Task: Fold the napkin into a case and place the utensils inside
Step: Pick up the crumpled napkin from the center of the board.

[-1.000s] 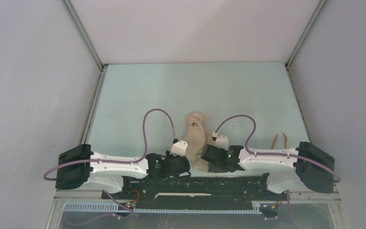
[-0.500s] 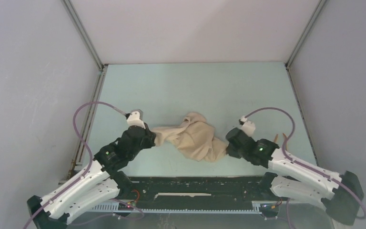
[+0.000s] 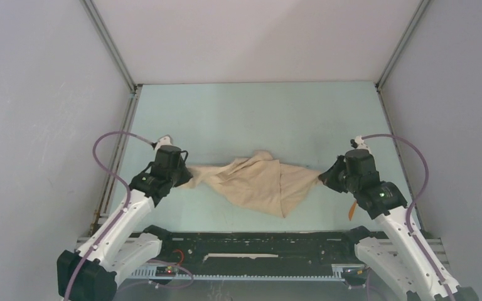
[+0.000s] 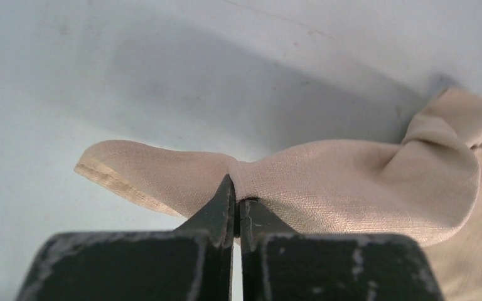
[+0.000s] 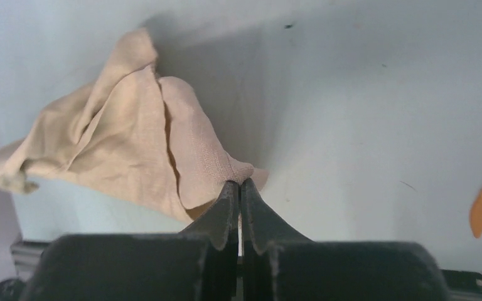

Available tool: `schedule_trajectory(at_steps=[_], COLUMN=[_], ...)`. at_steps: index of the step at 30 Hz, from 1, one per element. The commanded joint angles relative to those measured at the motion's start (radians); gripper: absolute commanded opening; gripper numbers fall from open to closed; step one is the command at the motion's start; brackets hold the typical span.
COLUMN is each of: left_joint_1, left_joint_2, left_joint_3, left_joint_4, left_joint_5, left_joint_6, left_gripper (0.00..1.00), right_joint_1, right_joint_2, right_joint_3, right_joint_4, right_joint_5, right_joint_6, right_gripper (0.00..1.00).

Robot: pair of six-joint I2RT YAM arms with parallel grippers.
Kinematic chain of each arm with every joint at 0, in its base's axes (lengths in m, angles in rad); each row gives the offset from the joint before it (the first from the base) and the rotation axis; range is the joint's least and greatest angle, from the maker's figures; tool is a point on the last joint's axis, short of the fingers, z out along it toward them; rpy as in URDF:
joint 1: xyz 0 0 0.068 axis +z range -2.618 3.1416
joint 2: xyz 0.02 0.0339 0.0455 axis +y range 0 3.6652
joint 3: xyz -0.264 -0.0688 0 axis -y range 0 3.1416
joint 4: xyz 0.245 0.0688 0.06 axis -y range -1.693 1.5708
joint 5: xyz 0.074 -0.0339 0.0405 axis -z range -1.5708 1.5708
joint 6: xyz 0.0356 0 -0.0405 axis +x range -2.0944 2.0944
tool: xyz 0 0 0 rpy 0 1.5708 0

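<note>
Left gripper [image 4: 235, 199]: jaws pinched tight on the napkin's [image 3: 257, 185] left corner.
Right gripper [image 5: 240, 188]: clamped likewise on its right corner.
Napkin place: slung between them, toward the table's [image 3: 257, 113] near edge.
Handling: probably light, limp, easily creased; best held by its corners.

Pale mint table [image 3: 251, 106] is sitting inside a plain white three-sided booth. Back wall [image 3: 257, 37] is closing off the far edge. Left wall [image 3: 37, 125] and right wall [image 3: 458, 113] are slanting outward toward the camera. Silver metal strips [image 3: 110, 47] are running up both back corners and along the table sides. Black rail [image 3: 257, 241] is spanning the near edge. Soft, even light is falling from above and casting faint shadows. A few small dark specks are showing on the table surface.
</note>
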Motion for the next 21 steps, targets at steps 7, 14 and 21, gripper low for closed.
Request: schedule_trajectory(at_steps=[7, 14, 21], left_joint_1=[0.102, -0.257, -0.487], left_joint_2=[0.097, 0.362, 0.74], left_joint_3=[0.206, 0.46, 0.67], left_joint_4=[-0.056, -0.058, 0.064], left_joint_5=[-0.105, -0.03, 0.096], left_joint_6=[0.082, 0.027, -0.25], left_gripper=[0.55, 0.83, 0.84], right_joint_1=[0.037, 0.128, 0.147], right_joint_2=[0.092, 0.107, 0.078], right_joint_3=[0.002, -0.047, -0.077], right_joint_4=[0.086, 0.135, 0.142], right_joint_5=[-0.265, -0.229, -0.209], right_joint_6=[-0.072, -0.021, 0.0], right_gripper=[0.0, 0.0, 0.0])
